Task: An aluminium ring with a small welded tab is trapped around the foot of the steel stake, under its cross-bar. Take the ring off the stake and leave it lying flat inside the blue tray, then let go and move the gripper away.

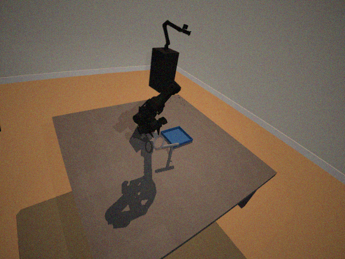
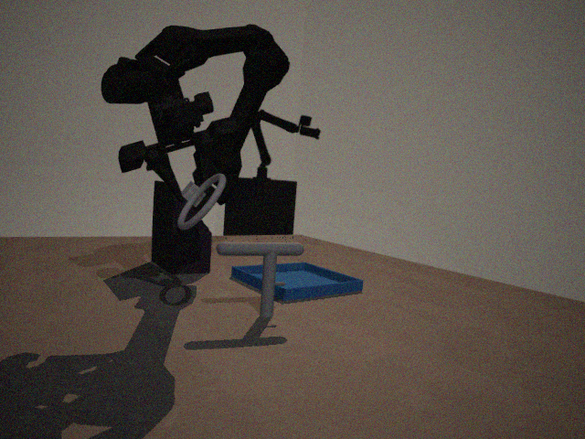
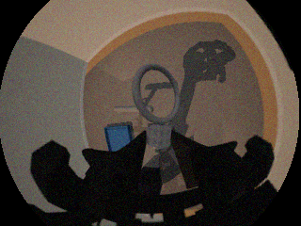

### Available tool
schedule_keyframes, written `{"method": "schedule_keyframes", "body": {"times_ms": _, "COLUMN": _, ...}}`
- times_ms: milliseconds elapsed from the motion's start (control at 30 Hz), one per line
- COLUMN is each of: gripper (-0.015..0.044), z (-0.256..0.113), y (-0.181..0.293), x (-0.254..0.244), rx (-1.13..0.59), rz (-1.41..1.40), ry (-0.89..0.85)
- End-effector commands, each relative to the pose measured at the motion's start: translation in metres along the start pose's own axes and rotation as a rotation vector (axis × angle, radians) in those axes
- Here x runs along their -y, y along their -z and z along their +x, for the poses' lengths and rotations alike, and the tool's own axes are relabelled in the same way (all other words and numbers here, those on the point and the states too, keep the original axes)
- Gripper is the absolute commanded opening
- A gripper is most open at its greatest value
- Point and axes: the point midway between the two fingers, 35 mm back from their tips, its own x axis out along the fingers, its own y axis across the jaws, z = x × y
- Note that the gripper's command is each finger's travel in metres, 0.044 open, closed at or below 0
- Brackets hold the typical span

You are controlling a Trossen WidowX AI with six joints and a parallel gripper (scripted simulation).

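Observation:
The aluminium ring [image 1: 153, 144] [image 2: 183, 220] [image 3: 135, 94] is off the stake and hangs tilted in the air, up and to the left of the cross-bar in the exterior view. My gripper [image 1: 153, 134] [image 2: 189, 191] [image 3: 158, 134] is shut on the ring's welded tab. The steel stake [image 1: 170, 156] [image 2: 268, 283] stands upright on the table with its cross-bar [image 2: 260, 249] on top; in the wrist view its shadow shows through the ring. The blue tray [image 1: 185, 142] [image 2: 321, 288] [image 3: 118, 137] lies empty just behind the stake.
The brown table [image 1: 222, 181] [image 2: 425, 354] carries the arm's dark shadow on its left side. The black robot base box [image 1: 163, 69] [image 2: 260, 208] stands at the table's back edge. The table's right and front edges drop to an orange floor.

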Motion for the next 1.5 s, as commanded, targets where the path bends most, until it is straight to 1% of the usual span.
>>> {"method": "schedule_keyframes", "body": {"times_ms": 0, "gripper": 0.0, "z": 0.0, "y": -0.009, "x": 0.0, "rx": 0.01, "rz": 0.002, "ry": -0.001}}
{"method": "schedule_keyframes", "body": {"times_ms": 1467, "gripper": 0.0, "z": 0.02, "y": -0.075, "x": -0.003, "rx": 0.01, "rz": -0.003, "ry": -0.008}}
